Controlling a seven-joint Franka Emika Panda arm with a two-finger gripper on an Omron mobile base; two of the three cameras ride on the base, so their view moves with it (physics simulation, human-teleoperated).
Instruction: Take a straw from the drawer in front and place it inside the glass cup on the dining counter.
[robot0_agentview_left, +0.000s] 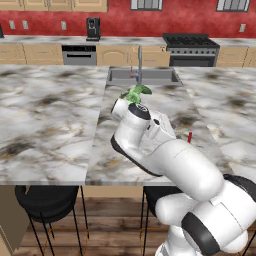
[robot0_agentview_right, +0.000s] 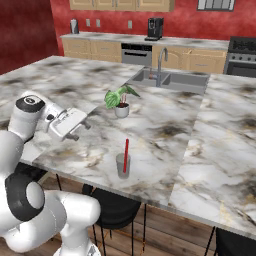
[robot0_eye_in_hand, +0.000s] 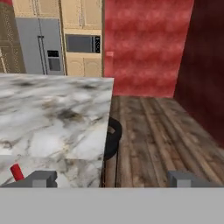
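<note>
The red straw (robot0_agentview_right: 126, 149) stands upright inside the glass cup (robot0_agentview_right: 123, 165), near the front edge of the dining counter (robot0_agentview_right: 165, 125). My gripper (robot0_agentview_right: 80, 129) hovers to the cup's left, apart from it, at the counter's edge. In the hand view the gripper (robot0_eye_in_hand: 113, 179) is open with nothing between its fingertips (robot0_eye_in_hand: 41, 178), and the straw's top (robot0_eye_in_hand: 16, 172) shows at the lower left. In the left base view only the straw's tip (robot0_agentview_left: 190, 137) peeks out behind my arm, which hides the cup. The drawer is out of view.
A white pot with a green plant (robot0_agentview_right: 120, 102) stands mid-counter, and a sink with a faucet (robot0_agentview_right: 167, 77) lies behind it. Black bar stools (robot0_agentview_left: 47, 202) stand under the counter's front edge. Wood floor (robot0_eye_in_hand: 153, 131) lies beyond the counter's end.
</note>
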